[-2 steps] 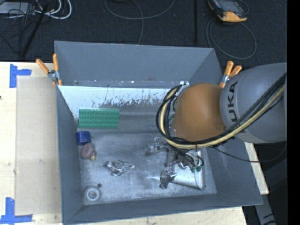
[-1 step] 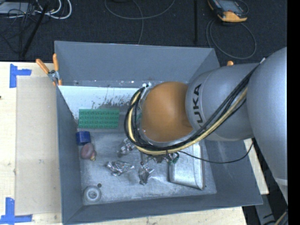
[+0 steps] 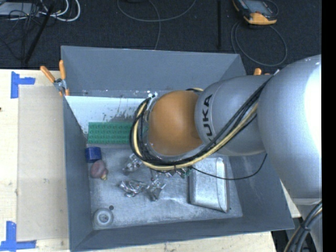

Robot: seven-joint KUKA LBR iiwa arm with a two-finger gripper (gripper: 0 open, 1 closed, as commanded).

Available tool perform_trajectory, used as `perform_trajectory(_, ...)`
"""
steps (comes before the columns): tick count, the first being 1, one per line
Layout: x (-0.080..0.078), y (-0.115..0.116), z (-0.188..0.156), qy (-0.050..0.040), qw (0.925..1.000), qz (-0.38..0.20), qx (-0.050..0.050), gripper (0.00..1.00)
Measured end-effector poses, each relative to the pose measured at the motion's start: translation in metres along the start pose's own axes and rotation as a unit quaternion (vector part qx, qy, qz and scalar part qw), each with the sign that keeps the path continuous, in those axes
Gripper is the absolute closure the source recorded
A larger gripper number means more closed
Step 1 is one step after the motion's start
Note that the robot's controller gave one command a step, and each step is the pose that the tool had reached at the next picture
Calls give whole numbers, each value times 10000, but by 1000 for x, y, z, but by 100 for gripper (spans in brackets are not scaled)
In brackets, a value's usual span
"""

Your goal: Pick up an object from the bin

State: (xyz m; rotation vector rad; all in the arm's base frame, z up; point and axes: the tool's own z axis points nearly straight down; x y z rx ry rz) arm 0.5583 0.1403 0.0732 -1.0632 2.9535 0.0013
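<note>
**binwatcher:** End effector (image 3: pixel 159 173) sits tucked under the arm's orange cover (image 3: pixel 170 122), low over the middle of the grey bin (image 3: pixel 73 193). Honestly can't tell if it's open, closed or gripping anything.

**kuka_fan:** So what's the target?

**binwatcher:** My guess is the crumpled silvery scraps (image 3: pixel 137 187) on the floor right below it. Nothing looks lifted yet. The walls slope inward, which is probably why the loose stuff has settled on the flat floor.

**kuka_fan:** Any room to move?

**binwatcher:** The right side is tight, with a flat silver pouch (image 3: pixel 207 188) just beside the scraps. Left is roomier: the blue block (image 3: pixel 93 153) and pinkish lump (image 3: pixel 98 169) hug the left wall, a green studded plate (image 3: pixel 109 133) lies at the foot of the back slope, and a round clear lid (image 3: pixel 103 217) is in the front-left corner. Straight up looks like the cleanest exit.
</note>
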Motion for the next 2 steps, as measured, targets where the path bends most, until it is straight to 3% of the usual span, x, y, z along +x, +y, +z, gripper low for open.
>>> perform_trajectory(1,-1,-1,-2,-10,10000,16,1,100)
perform_trajectory(2,16,3,-225,-31,9998,217,19,100)
